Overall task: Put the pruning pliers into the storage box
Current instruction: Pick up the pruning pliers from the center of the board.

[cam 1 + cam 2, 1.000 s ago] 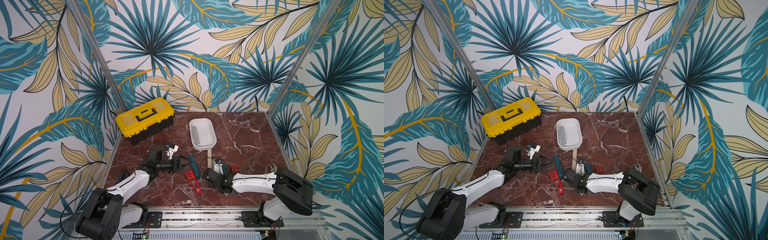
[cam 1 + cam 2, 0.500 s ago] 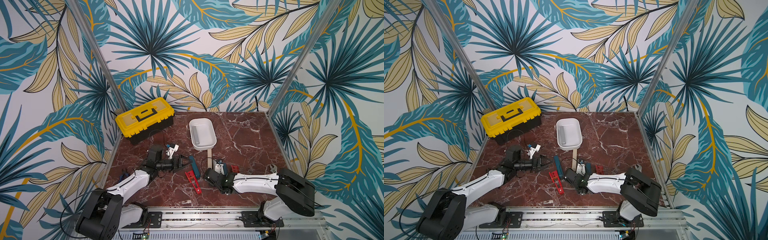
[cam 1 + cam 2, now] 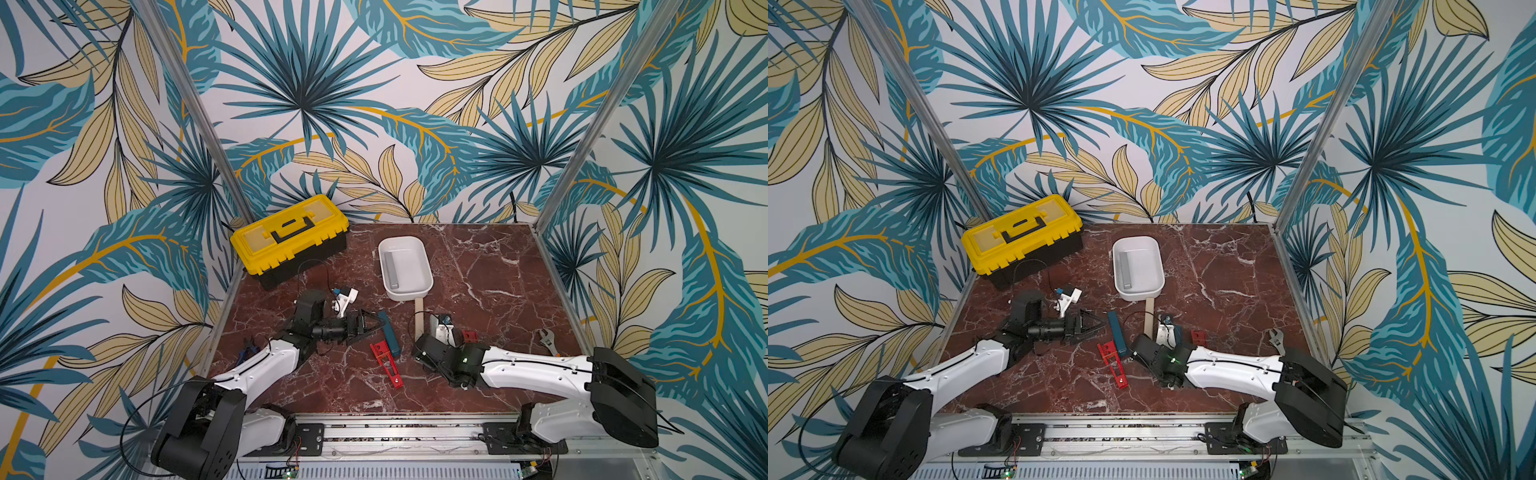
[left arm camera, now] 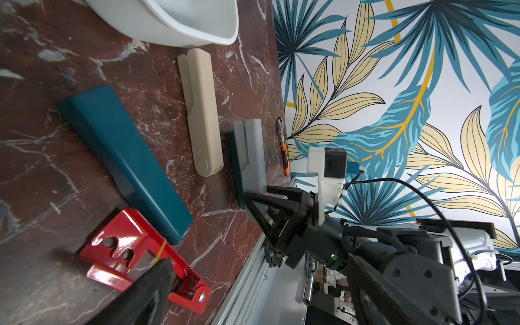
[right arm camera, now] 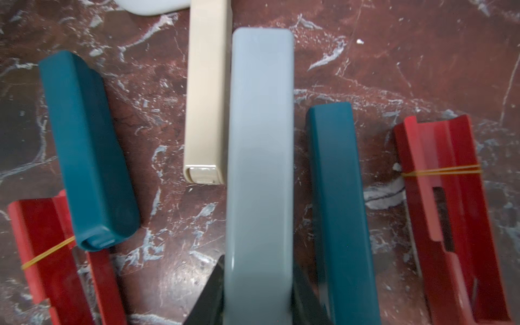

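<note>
The right arm's [image 3: 532, 370] jaws are clamped on the near end of a grey pruning plier [image 5: 260, 140], which points toward the white storage box [image 3: 405, 294]. Whether it is clear of the red marble worktop [image 3: 478, 257] I cannot tell. The left arm's [image 3: 266, 361] jaws gape wide and hold nothing, just beside a teal plier [image 3: 389, 334] whose near end lies across the head of a red plier [image 3: 386, 363]. A beige plier [image 3: 418, 320] lies just in front of the box. Beside the gripped bar lie a second teal plier [image 5: 337, 211] and a second red plier [image 5: 450, 211]. Another grey plier [image 3: 390, 268] lies inside the box.
</note>
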Robot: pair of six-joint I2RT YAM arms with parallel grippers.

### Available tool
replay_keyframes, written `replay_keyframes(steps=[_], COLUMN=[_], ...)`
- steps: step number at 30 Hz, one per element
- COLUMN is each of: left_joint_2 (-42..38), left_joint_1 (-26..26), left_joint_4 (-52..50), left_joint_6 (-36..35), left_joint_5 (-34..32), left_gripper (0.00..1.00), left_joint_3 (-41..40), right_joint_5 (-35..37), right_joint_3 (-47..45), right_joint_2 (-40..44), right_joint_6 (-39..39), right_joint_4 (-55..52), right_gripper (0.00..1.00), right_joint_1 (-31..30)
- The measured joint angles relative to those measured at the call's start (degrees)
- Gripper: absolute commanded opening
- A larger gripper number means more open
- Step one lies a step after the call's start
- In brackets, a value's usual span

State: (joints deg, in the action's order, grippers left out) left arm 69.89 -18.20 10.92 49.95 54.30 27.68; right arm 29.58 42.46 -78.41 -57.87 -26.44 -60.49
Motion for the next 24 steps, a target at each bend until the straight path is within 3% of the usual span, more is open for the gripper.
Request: replay_keyframes(steps=[8, 16, 24], left_joint_2=[0.1, 4.3, 8.0], left_joint_1=[0.0, 0.0, 0.0], left_joint_4=[-0.1, 1.5, 2.8], left_joint_6=[-0.1, 0.6, 0.9], left_joint_5=[-0.1, -0.1, -0.1], left_gripper=[1.0, 1.0, 1.0], left_joint_3=[0.8, 3.8, 7.3], right_joint_5=[2.2, 5.0, 3.8], right_joint_3=[3.5, 11.9, 13.4], right_joint_2=[3.7, 1.4, 0.1], right_joint_6=[2.3, 8.1, 12.7], right_joint_4=[-3.6, -7.0, -6.7], right_gripper=[0.0, 0.0, 0.0], right_joint_1=[-0.3, -0.1, 2.6])
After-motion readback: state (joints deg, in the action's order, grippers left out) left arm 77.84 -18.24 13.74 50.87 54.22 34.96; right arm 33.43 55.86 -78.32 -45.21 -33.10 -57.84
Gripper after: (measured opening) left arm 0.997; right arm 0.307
